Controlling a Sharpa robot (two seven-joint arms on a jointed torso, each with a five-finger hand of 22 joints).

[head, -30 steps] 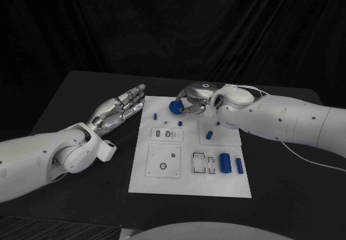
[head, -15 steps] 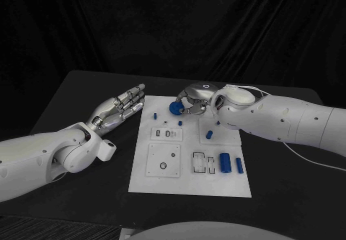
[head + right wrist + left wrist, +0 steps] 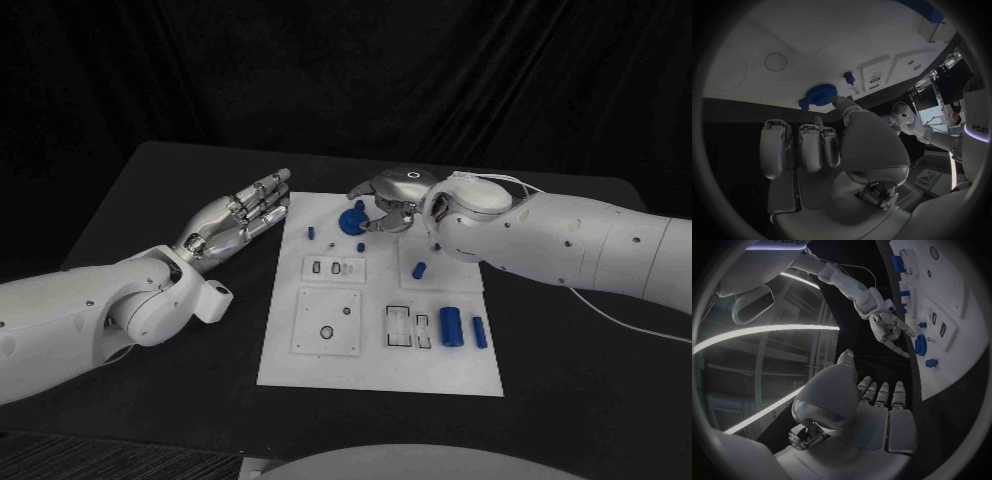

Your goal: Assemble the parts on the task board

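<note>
The white task board (image 3: 378, 352) lies in the middle of the black table. A round blue gear-like part (image 3: 351, 220) sits on the board's far end. My right hand (image 3: 389, 192) hovers just to the right of it, fingers apart and holding nothing. The right wrist view shows the gear (image 3: 820, 95) flat on the board (image 3: 786, 40), with the thumb tip (image 3: 839, 101) right beside it. In the left wrist view the right hand (image 3: 891, 331) stays clear of the gear (image 3: 920, 345). My left hand (image 3: 238, 215) is held flat and empty off the board's left edge.
Small blue pegs (image 3: 309, 232) (image 3: 359, 246) (image 3: 418, 268) stand on the far half of the board. Two blue cylinders (image 3: 451, 325) (image 3: 479, 332) lie near its right edge, beside rectangular slots (image 3: 398, 326). A square plate with a round hole (image 3: 327, 322) sits at the near left.
The right hand has let go of the blue gear, opening its fingers and drawing back a little. The gear now rests on the board. The left hand has not moved.
</note>
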